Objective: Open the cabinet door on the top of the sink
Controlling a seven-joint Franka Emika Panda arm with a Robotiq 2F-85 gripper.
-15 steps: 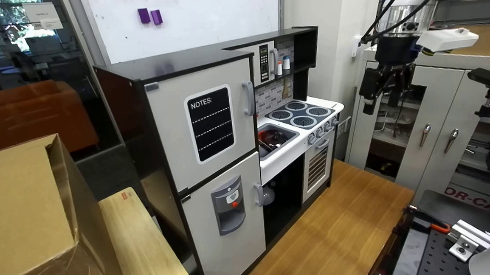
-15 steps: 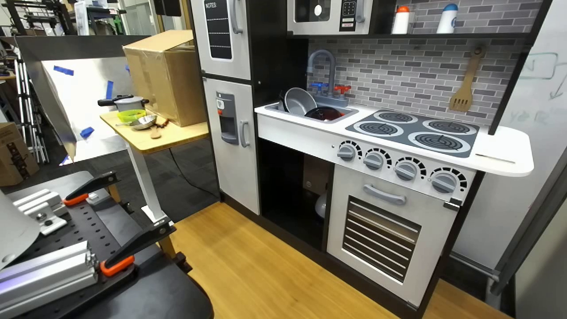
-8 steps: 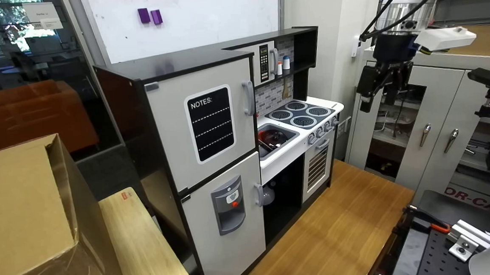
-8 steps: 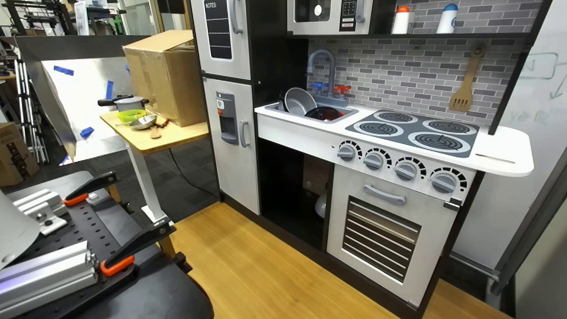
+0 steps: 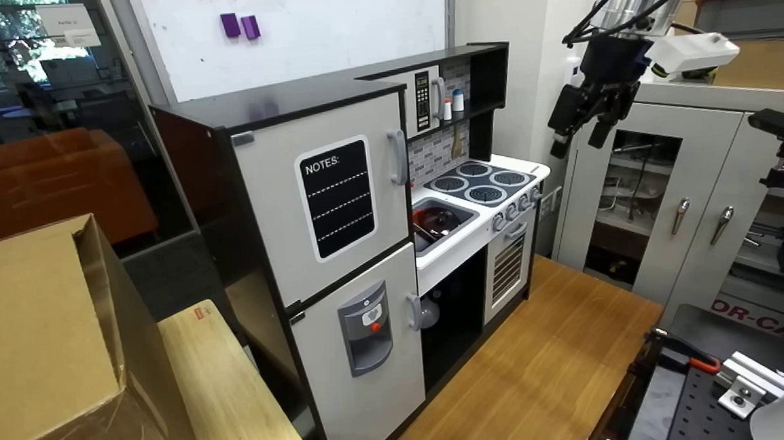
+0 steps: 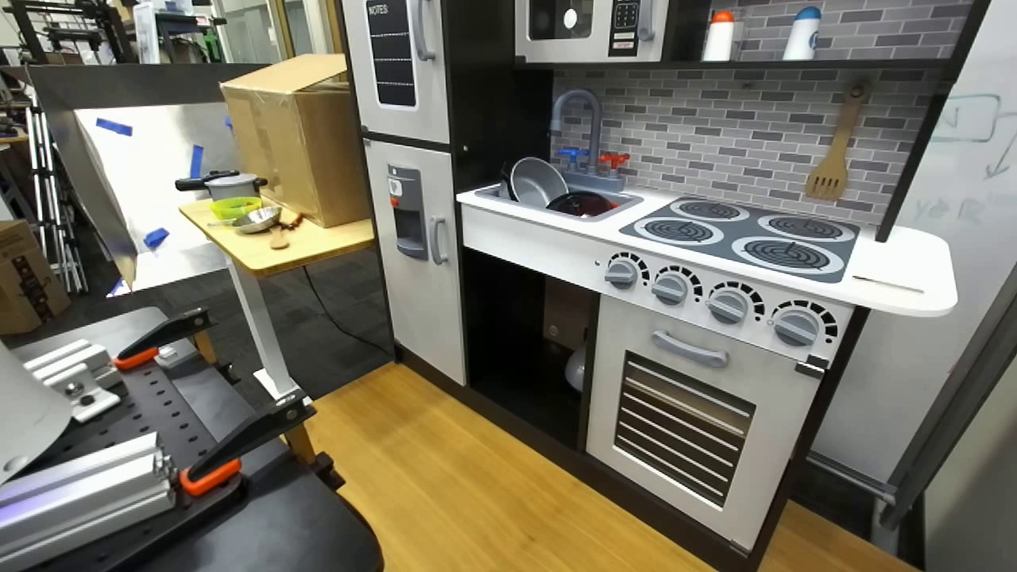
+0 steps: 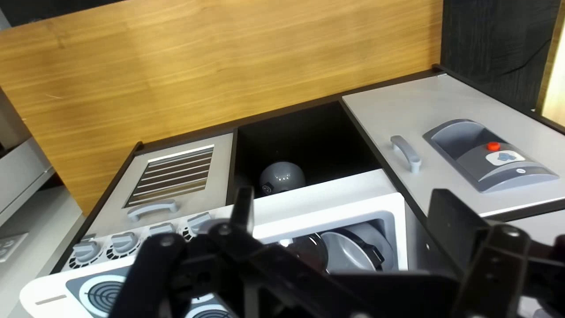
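The cabinet above the sink is a toy microwave with a pale door [image 5: 423,102], closed in both exterior views [image 6: 601,24]. Its grey upright handle [image 5: 438,98] is on the door's right edge [image 6: 645,20]. The sink [image 7: 401,238] below holds a grey pan [image 6: 540,183] and a dark red pot lid [image 6: 584,203]. My gripper [image 5: 579,142] hangs in the air in front of the play kitchen, apart from the door, tilted, fingers down. In the wrist view it is open and empty [image 7: 346,203], with the sink between its fingers. The microwave does not show there.
The tall fridge unit [image 5: 323,204] stands left of the sink, with grey door handles. The stove [image 6: 739,238] is to the right. Two small bottles [image 6: 720,36] stand on the shelf beside the microwave. A grey metal cabinet [image 5: 662,183] stands behind the arm.
My gripper has moved up and to the left in the exterior view and has tilted a little more. The play kitchen and its doors have not moved.
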